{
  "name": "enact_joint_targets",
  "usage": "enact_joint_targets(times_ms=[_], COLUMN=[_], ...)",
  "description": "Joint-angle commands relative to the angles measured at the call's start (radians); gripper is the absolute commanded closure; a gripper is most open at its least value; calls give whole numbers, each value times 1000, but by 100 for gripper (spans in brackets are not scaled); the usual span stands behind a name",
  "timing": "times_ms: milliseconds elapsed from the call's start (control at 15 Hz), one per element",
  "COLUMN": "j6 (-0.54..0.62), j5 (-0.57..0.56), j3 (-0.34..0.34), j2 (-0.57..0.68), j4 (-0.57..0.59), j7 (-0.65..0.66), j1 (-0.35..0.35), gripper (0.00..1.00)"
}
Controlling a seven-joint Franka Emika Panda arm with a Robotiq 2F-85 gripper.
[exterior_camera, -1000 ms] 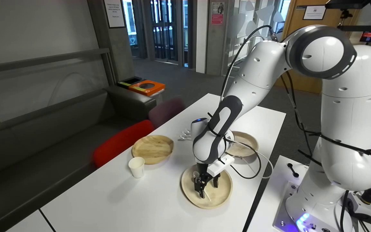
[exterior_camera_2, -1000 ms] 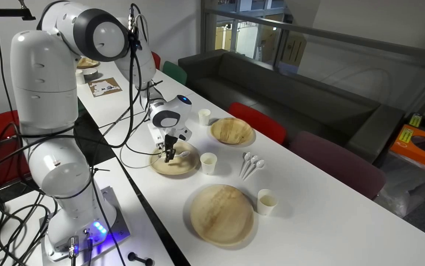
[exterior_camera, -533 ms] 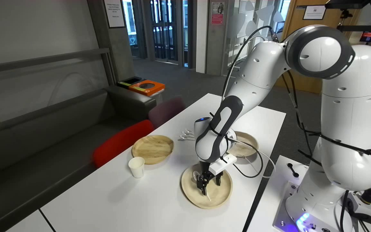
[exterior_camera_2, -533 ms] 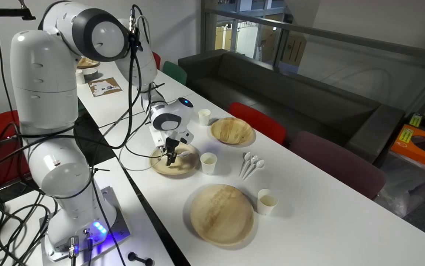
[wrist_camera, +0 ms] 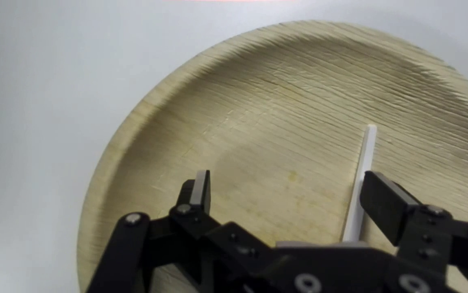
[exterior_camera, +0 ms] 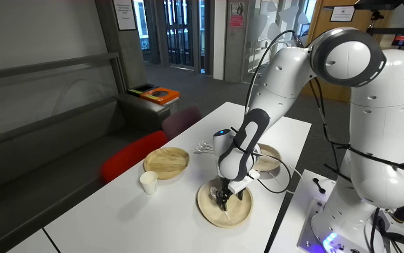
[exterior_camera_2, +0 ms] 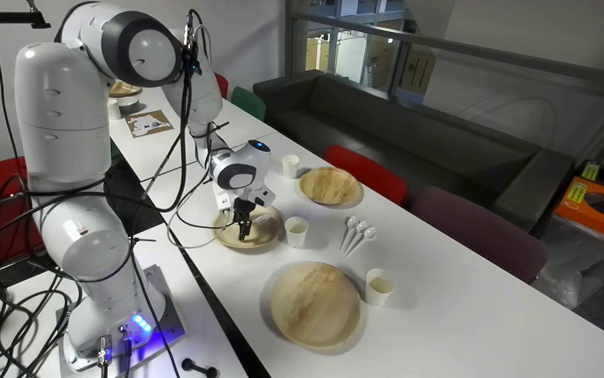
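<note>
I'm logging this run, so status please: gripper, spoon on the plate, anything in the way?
Gripper open over plate. Spoon lying on plate, ungripped. Cup standing close by plate, possibly in the way.

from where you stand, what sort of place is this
Probably a shared lounge or break area in an office or campus building, judging by the long dark sofa, the orange-topped bin and the white table.
</note>
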Motion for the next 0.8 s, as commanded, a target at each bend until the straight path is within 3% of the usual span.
enact_joint_targets(times_ms=[0,733], j6=[13,-14], j5=[-91,-201], j3=[-38,-54], j2=[-57,-80], j4=[-45,-34], j7=[103,182], j1=[45,78], gripper=[0,0])
